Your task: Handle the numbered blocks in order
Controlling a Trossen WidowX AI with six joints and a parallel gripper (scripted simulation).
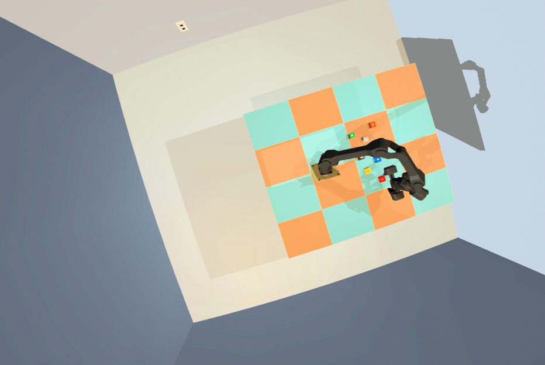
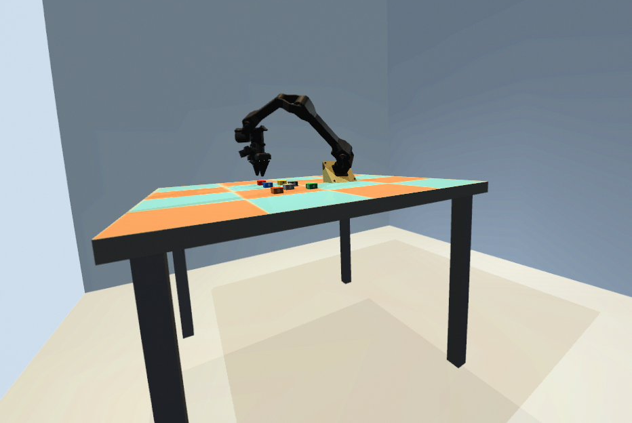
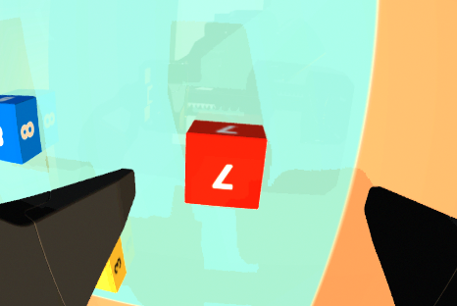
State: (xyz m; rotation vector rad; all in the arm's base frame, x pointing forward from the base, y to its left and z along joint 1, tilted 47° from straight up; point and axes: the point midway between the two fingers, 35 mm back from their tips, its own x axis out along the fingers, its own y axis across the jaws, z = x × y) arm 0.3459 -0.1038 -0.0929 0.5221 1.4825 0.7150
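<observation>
A red cube-shaped block [image 1: 382, 179] [image 2: 261, 182] [image 3: 223, 171] was seen resting on the desk [image 1: 308, 233] [image 2: 306, 217] [image 3: 304, 2], on a mint square near an orange one. In the wrist view, its large face was turned towards the camera, with the white 7 shown upside down and the digit's top directed at the lower edge. The block was set almost squarely in that view, slightly skewed; its sides looked nearly equal, so a long axis could not be told. The black gripper [image 1: 392, 182] [image 2: 260, 174] [image 3: 255, 193] was held above the desk, pointed down, its fingers spread wide open with nothing gripped. A blue cube marked 8 [image 1: 378, 159] [image 2: 267, 184] [image 3: 20, 129] and a yellow cube marked 3 [image 1: 367, 170] [image 2: 281, 182] [image 3: 115, 269] were placed nearby. The desk was covered with mint and orange squares, edged in black and supported by dark legs [image 2: 460, 280]. It was surrounded by a cream floor [image 1: 154, 88] [image 2: 285, 265] and blue-grey walls [image 1: 66, 175] [image 2: 204, 50]; a socket plate [image 1: 178, 25] was mounted on a beige wall.
</observation>
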